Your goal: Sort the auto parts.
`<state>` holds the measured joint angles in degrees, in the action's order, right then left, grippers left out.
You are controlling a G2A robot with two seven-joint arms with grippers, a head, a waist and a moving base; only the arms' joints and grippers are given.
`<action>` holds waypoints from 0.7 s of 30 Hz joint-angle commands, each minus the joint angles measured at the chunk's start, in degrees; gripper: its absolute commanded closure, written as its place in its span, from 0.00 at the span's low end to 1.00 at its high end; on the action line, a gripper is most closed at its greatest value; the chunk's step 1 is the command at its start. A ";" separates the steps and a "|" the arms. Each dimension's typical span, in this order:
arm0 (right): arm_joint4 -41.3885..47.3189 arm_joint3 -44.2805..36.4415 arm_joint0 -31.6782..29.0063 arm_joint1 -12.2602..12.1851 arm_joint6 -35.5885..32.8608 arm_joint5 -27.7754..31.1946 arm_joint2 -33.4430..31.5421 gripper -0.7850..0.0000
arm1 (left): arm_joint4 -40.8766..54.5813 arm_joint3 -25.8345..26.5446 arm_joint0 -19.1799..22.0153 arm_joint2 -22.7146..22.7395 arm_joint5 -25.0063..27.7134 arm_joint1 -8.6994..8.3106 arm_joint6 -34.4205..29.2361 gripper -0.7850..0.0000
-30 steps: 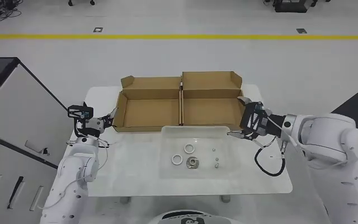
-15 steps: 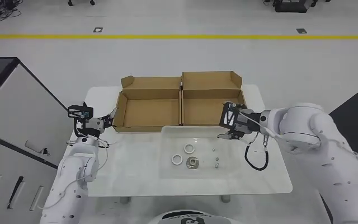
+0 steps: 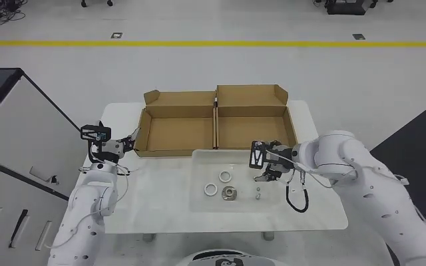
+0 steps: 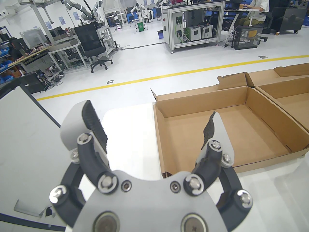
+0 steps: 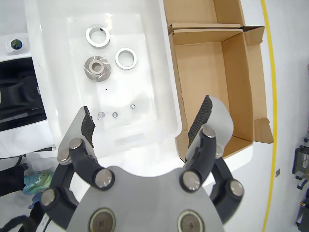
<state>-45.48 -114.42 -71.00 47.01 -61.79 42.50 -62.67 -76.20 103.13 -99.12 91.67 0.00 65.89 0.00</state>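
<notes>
Two cardboard boxes (image 3: 213,132) butt against the white tray's (image 5: 166,56) far side, both empty. The tray holds every part: hub (image 5: 97,68) and two rings (image 5: 126,58) mid-tray, three small fasteners (image 5: 114,114) toward its right end. Right jaws hang over that end, wide open, empty, and nearest the fasteners. Left jaws are open and empty, well left of the tray.

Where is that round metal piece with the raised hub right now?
In the top view, the hubbed disc lies in the white tray, toward its front middle on the robot's side, close beside two plain rings.
</notes>
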 commanded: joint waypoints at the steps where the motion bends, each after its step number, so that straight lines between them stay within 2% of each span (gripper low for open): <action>1: -0.28 -0.08 -0.28 -0.23 0.03 0.03 0.87 0.00 | 0.00 0.00 0.00 0.00 0.00 0.00 0.00 0.00; 15: -5.49 -1.54 -2.47 -2.38 1.64 1.64 3.93 0.00 | 0.00 0.00 0.00 0.00 0.00 0.00 0.00 0.00; 21: -6.66 -1.88 -2.23 -2.42 1.92 1.80 3.71 0.00 | 0.00 0.00 0.00 0.00 0.00 0.00 0.00 0.00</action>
<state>-52.16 -116.30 -73.23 44.58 -59.85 44.31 -58.97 -76.20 103.13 -99.12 91.67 0.00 65.89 0.00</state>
